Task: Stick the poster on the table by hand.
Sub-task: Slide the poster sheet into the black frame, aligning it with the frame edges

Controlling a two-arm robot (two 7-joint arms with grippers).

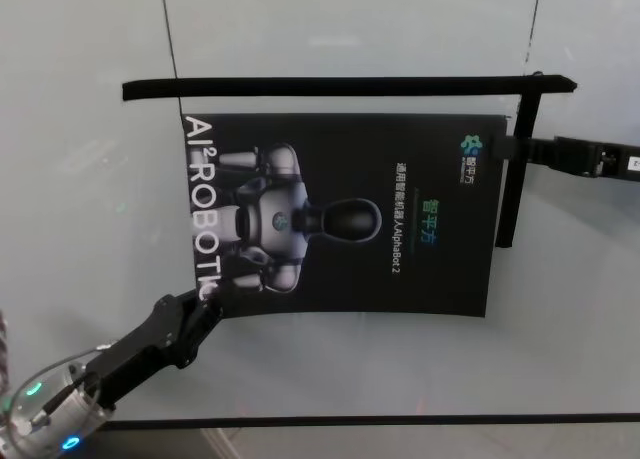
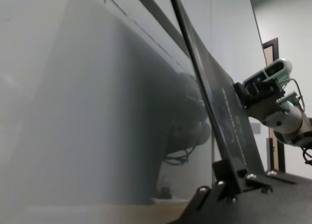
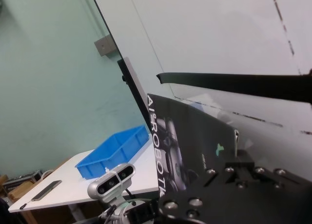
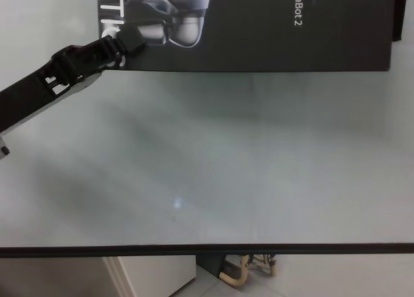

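The long slim black left gripper [image 1: 207, 297], carried on a silver cylindrical arm with a glowing blue ring, is seen at the near left corner of the large black rectangular poster [image 1: 400, 239] printed with a silver-grey robot and white "ROBOTIC" letters. Its jaws are closed on the poster's edge, just beside the last white letters; in the left wrist view the sheet [image 2: 219, 107] is seen rising edge-on out of the clamped fingertips [image 2: 233, 177], tilted away from the glossy surface behind it. In the chest view the same gripper [image 4: 132, 38] is met by the poster's near left corner [image 4: 272, 44].

The poster is spread between the two sets of jaws over the wide, smooth, pale grey-white glossy table [image 1: 330, 369]. Its near edge appears slightly bowed. A long black strip [image 1: 345, 86] is laid just beyond the sheet's far edge, and a shorter black strip [image 1: 518, 169] runs across it beside the right edge.

The black right gripper [image 1: 506, 144] is placed at the far right corner of the poster, its jaws pinched on that edge near the small green logo. In the right wrist view the poster [image 3: 190, 151] slopes away from these jaws towards the left arm's camera [image 3: 111, 181], with a blue plastic tray [image 3: 114, 152] on a white side table [image 3: 63, 182] farther off.
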